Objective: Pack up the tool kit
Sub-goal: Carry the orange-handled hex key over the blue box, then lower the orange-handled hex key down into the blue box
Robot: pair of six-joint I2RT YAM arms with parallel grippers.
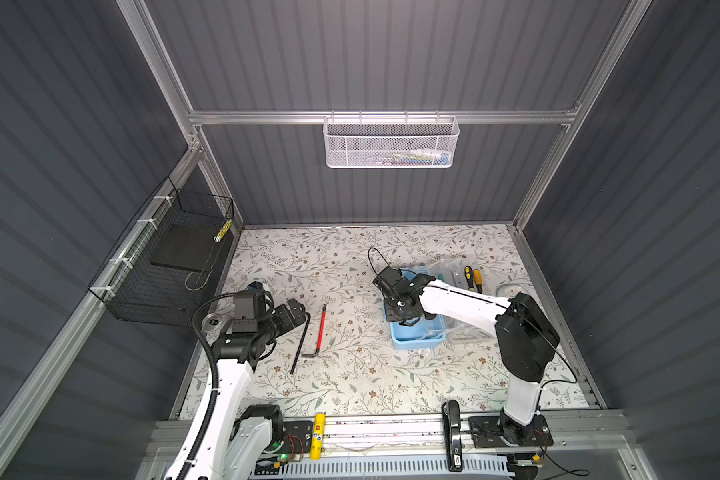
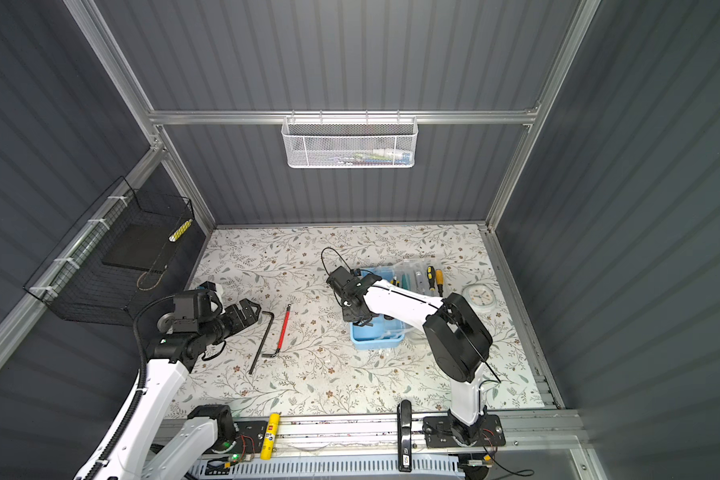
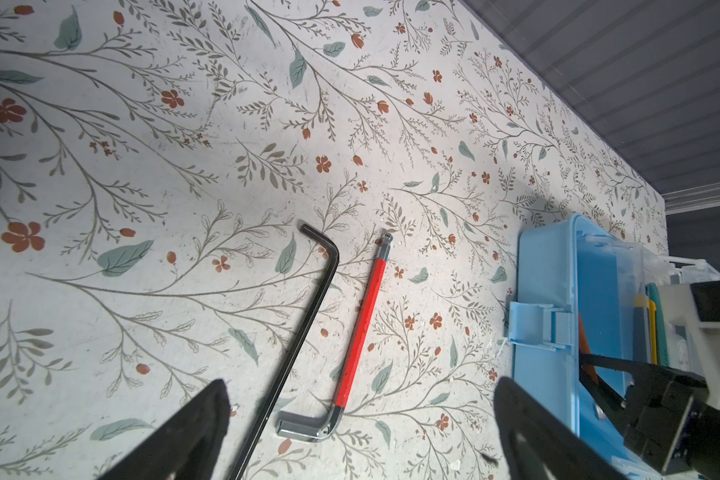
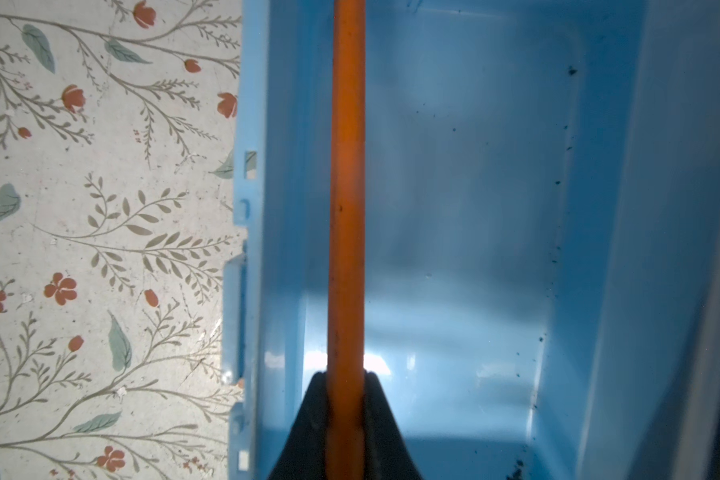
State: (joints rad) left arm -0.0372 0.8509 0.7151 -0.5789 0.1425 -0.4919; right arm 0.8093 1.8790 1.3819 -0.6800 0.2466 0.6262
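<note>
Orange, smooth, round-section rod (image 4: 346,208) pinched between the narrow-set fingertips of the right gripper (image 4: 346,390); probably a sleeved hex key, bent end not visible. Held low inside the light-blue box (image 4: 495,187), long axis parallel to the long walls, running straight out ahead of the fingertips, close to the latch-side wall facing the left arm. Cannot tell whether touching the box floor. Box of glossy moulded plastic, floor bare apart from dark specks. Placed right of centre on the floral table (image 3: 142,166) in both top views, clear lid (image 2: 410,272) thrown open on the side away from the left arm, yellow-black screwdrivers (image 1: 472,278) beside the lid. Judged step: release of the rod into the box. Should need only a short drop and a parting of the fingertips, given the alignment with the cavity. Left gripper (image 1: 298,311) spread wide, empty, hovering above the table. Framed between its fingers (image 3: 200,415) in the left wrist view: black hex key (image 3: 307,324), thin dark L-shaped steel, and red hex key (image 3: 362,324), red-sleeved long arm, bright bare short leg. Both flat on the table, side by side, apart, long arms roughly parallel, between left gripper and box. Far nearer the left arm. Closing line of the fingers roughly square to the long arms. Thin, low-lying, likely slippery; a pinch at mid-length advisable.
</note>
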